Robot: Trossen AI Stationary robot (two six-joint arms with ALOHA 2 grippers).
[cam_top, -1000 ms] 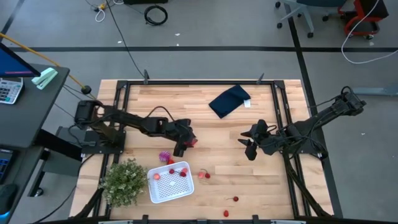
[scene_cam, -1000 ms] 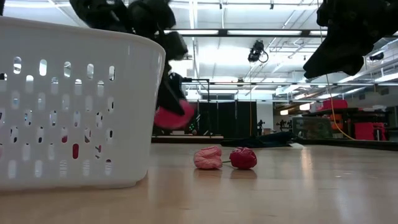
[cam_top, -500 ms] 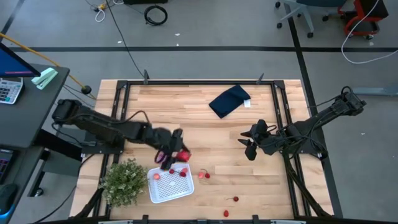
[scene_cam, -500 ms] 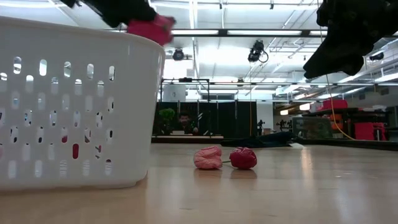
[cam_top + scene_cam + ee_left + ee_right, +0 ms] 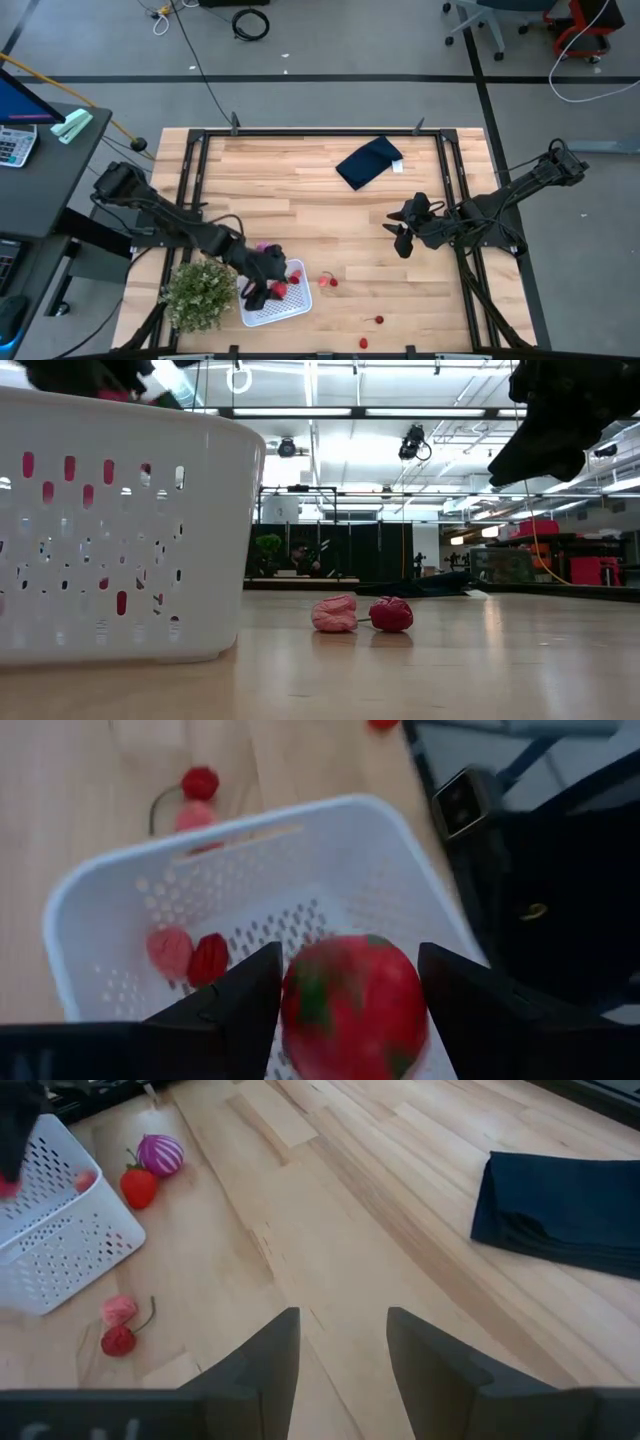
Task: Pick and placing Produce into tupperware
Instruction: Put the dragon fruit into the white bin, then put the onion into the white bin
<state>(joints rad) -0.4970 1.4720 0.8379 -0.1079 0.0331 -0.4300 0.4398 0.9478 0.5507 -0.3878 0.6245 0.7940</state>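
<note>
My left gripper (image 5: 268,286) is shut on a red strawberry-like fruit (image 5: 350,1005) above the inside of the white perforated tupperware (image 5: 291,306), near the table's front left. Two small red and pink fruits (image 5: 190,955) lie on the tupperware's floor. A purple-and-white striped onion (image 5: 160,1153) and a red strawberry (image 5: 139,1186) lie on the table just beyond the tupperware. A pink and red cherry pair (image 5: 360,613) lies on the table to its right. My right gripper (image 5: 400,236) hangs open and empty at the middle right. My left gripper pinches the strawberry-like fruit by its two opposite sides (image 5: 298,1010) between its two fingers. The fingers slant down from above. The fruit is lifted clear, above the tupperware's floor.
A green bushy plant (image 5: 200,292) stands right beside the tupperware's left side. A dark navy folded cloth (image 5: 369,161) lies at the far middle. Two loose cherries (image 5: 378,320) (image 5: 362,343) lie near the front edge. Bare wood lies between the two grippers.
My left gripper has carried the red fruit from the table's middle toward the near edge and a little left, over the tupperware's rim, and now holds it above the inside. It has stayed shut on the fruit.
</note>
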